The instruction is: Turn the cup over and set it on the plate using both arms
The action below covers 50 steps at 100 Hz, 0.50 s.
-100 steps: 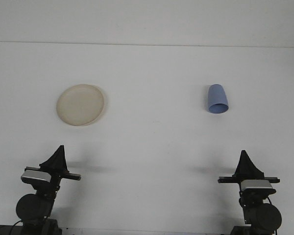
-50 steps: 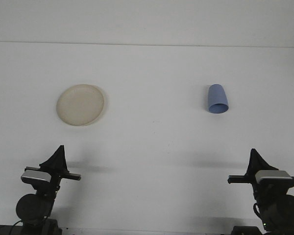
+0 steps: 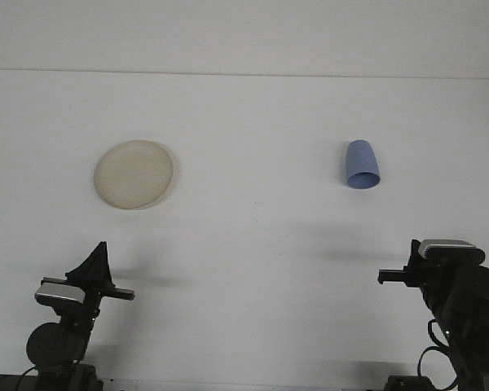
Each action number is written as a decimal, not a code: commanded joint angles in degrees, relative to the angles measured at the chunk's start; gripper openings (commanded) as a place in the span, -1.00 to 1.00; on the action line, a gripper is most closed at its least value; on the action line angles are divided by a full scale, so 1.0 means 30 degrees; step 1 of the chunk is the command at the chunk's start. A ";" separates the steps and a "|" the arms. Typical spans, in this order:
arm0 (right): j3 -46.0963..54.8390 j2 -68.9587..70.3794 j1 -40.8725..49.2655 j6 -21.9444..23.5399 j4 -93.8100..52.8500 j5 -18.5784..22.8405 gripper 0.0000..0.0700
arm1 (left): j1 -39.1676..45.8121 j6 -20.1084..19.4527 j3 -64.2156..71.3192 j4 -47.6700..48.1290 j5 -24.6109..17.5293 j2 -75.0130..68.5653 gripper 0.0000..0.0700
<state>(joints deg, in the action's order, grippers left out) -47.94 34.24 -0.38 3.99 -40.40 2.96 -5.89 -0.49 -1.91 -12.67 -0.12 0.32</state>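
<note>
Cup (image 3: pixel 362 164) on its side at 2 o'clock | plate (image 3: pixel 135 173) at 10 o'clock | left gripper (image 3: pixel 98 254) clenched at 7 | right gripper (image 3: pixel 428 273) at 5, pincer state unclear

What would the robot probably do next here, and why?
Probably the right gripper reaches forward toward the blue cup. The cup lies on its side on the right side of the table, untouched, with the plate far to its left. The left gripper is parked near the front edge.
</note>
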 commanded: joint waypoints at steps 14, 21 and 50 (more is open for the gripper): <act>-0.0262 -0.0022 -0.0007 0.0240 0.0160 0.0022 -1.00 | -0.0007 0.0022 0.0335 -0.0219 0.0044 -0.0044 -0.97; -0.0262 -0.0022 0.0000 0.0240 0.0124 0.0029 -1.00 | -0.0007 0.0022 0.0335 -0.0211 0.0051 -0.0044 -0.97; -0.0270 -0.0022 0.0000 0.0240 -0.0102 0.0240 0.52 | -0.0007 0.0022 0.0335 -0.0219 0.0051 -0.0044 -0.97</act>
<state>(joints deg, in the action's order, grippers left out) -47.94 34.00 -0.38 4.32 -41.32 3.46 -5.89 -0.49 -1.91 -12.67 -0.12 0.32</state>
